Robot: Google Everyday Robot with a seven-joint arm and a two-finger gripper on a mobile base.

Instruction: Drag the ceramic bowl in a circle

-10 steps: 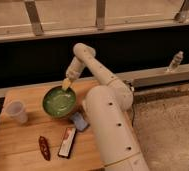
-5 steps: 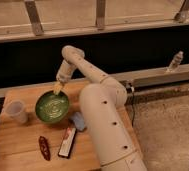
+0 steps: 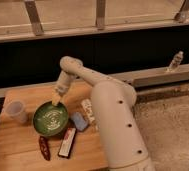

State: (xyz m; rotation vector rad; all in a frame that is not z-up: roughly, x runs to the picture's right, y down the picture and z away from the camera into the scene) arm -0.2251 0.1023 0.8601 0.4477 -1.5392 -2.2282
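Note:
The ceramic bowl (image 3: 50,119), round, green with a pale speckled inside, sits on the wooden table (image 3: 18,150) left of centre. My white arm reaches over from the right and bends down to it. The gripper (image 3: 56,100) is shut and its yellowish tip grips the bowl's far rim, pinching the edge.
A translucent plastic cup (image 3: 16,111) stands just left of the bowl. A blue object (image 3: 79,121) and a white packet (image 3: 88,108) lie to the bowl's right. In front lie a red-and-white bar (image 3: 67,142) and a dark red item (image 3: 44,148). A bottle (image 3: 175,61) stands on the ledge at right.
The bowl has slid toward the table's front and a little left, with the gripper staying at its rim. The arm has swung down and left with it.

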